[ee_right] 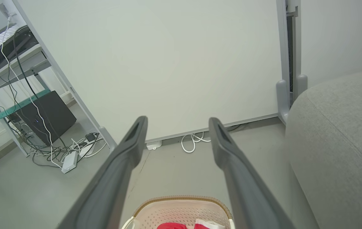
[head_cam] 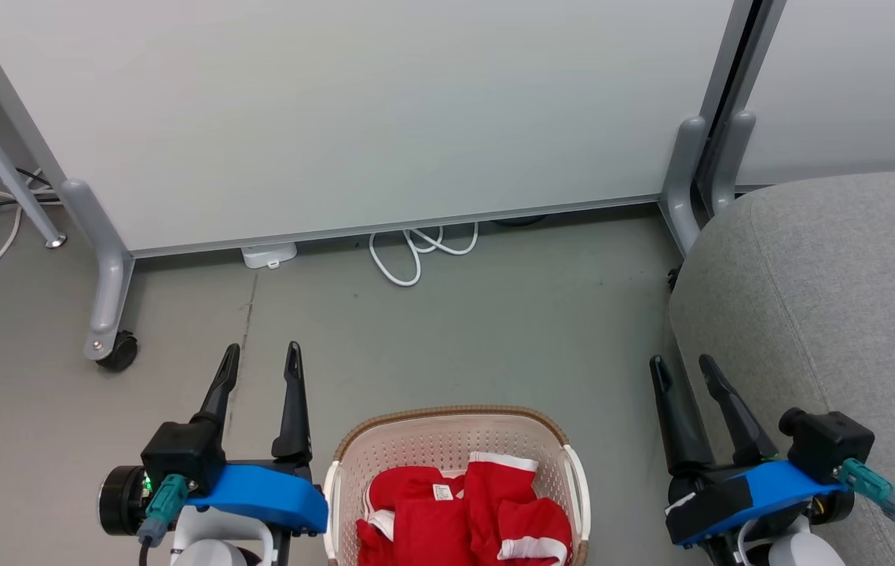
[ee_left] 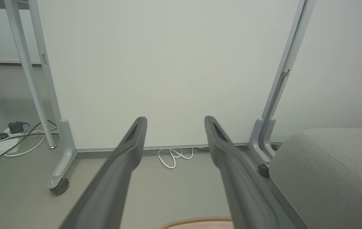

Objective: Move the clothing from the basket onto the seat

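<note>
Your red clothing [head_cam: 459, 519] lies heaped in the basket [head_cam: 416, 448] on the floor [head_cam: 494, 330], between your two arms. Your left gripper [head_cam: 262, 347] hangs just left of the basket, fingers spread and empty. Your right gripper [head_cam: 680, 360] hangs between basket and seat [head_cam: 832, 299], fingers likewise apart, holding nothing. A white panel [head_cam: 353, 118] stands beyond, a cable [head_cam: 416, 251] looped at its foot.

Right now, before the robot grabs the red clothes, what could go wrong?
The red clothes lie bunched in the basket, so one grab might lift both and drop one on the floor. The open right gripper could snag the basket's holes and drag it. The seat is rounded, so clothes left near its edge might slide off.
</note>
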